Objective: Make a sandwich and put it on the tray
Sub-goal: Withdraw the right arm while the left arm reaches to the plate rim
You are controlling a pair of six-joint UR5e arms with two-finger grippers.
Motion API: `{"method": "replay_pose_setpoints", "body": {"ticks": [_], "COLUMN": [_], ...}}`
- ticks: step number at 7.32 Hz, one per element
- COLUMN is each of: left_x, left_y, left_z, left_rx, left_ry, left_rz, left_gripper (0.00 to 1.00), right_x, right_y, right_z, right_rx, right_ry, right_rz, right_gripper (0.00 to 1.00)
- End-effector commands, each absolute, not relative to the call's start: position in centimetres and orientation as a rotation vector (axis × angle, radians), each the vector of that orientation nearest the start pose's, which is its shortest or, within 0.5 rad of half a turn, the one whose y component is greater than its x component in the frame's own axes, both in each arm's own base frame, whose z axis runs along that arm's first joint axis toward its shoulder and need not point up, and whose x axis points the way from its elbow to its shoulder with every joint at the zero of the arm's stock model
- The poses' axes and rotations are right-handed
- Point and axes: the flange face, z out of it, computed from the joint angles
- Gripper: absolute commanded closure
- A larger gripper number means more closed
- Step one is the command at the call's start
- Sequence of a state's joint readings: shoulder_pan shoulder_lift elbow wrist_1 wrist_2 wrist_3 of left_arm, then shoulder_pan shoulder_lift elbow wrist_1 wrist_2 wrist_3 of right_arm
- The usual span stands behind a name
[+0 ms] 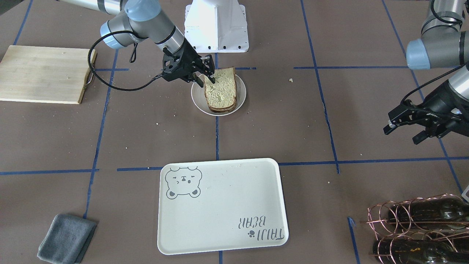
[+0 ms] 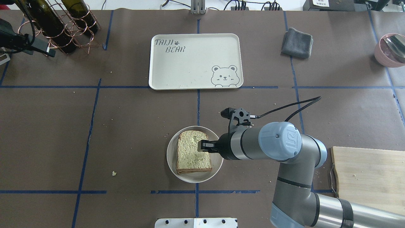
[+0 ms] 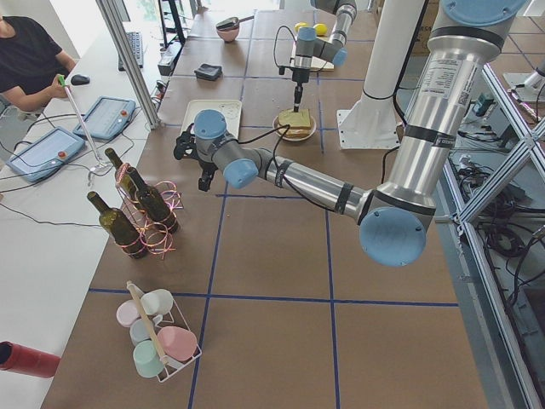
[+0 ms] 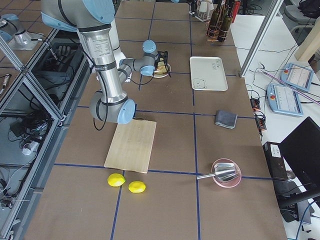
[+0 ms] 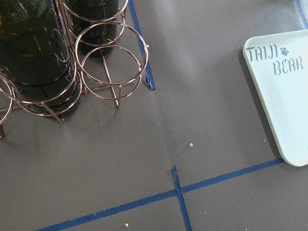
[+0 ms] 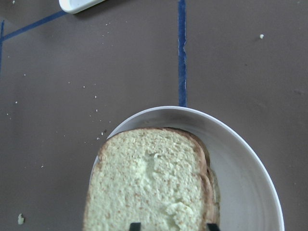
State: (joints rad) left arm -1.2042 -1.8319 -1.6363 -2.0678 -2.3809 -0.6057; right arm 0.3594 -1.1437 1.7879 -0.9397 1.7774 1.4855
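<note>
The sandwich (image 1: 220, 91) is two bread slices stacked on a small round white plate (image 1: 196, 104); no egg shows. It also shows in the overhead view (image 2: 193, 155) and the right wrist view (image 6: 149, 183). My right gripper (image 2: 202, 146) is low over the sandwich's edge nearest its arm, jaws apart, with both fingertips (image 6: 135, 225) at the top slice. The tray (image 1: 220, 205) lies bare on the side away from my base. My left gripper (image 1: 403, 132) hovers open and holds nothing, off to my left near the wine rack.
A wooden cutting board (image 1: 40, 73) lies on my right side. A grey cloth (image 1: 66, 238) lies beyond it by the tray. A copper rack with dark bottles (image 1: 414, 227) stands at my far left. A pink bowl (image 2: 390, 49) sits at my far right. Crumbs dot the table.
</note>
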Motion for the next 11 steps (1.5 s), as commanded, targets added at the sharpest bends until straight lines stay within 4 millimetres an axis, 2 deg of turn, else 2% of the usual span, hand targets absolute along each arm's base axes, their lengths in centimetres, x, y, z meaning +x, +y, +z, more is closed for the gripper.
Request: {"method": "replay_pose_setpoints", "body": {"ticks": [1,2,3,4,5,7,9,10,11], "left_x": [16.1,18.3,21.3,23.9,27.4,34.2,41.7,44.2,46.7], "left_y": [-58.3,-58.1,-56.4,-54.6,-52.0,-47.7,-43.0,-42.2,-40.6], "left_z": [40.9,39.0,37.0,35.0,32.9,31.4,31.0,28.9,27.6], "left_rx": [0.325,0.3,0.267,0.247,0.247,0.19,0.132,0.114,0.087], "left_ry": [1.047,1.074,1.113,1.138,1.142,1.145,1.107,1.081,1.054], "left_rz": [0.096,0.081,0.066,0.021,-0.001,-0.056,-0.102,-0.126,-0.135], "left_gripper": [0.0,0.0,0.0,0.0,0.0,0.0,0.0,0.04,0.07], "right_x": [-52.1,-50.6,-48.0,-46.0,-44.6,-40.2,-34.3,-30.6,-28.4], "right_y": [-33.8,-35.3,-37.9,-39.7,-40.8,-44.1,-48.2,-50.1,-51.0], "right_z": [24.6,24.6,24.9,25.9,26.7,28.1,30.5,31.9,33.2], "right_rx": [0.112,0.086,0.024,-0.009,0.012,0.064,0.07,0.076,0.073], "right_ry": [-1.239,-1.198,-1.116,-1.011,-0.92,-0.8,-0.753,-0.747,-0.753], "right_rz": [0.133,0.149,0.176,0.199,0.137,0.043,-0.023,-0.001,-0.035], "right_gripper": [0.0,0.0,0.0,0.0,0.0,0.0,0.0,0.0,0.0]}}
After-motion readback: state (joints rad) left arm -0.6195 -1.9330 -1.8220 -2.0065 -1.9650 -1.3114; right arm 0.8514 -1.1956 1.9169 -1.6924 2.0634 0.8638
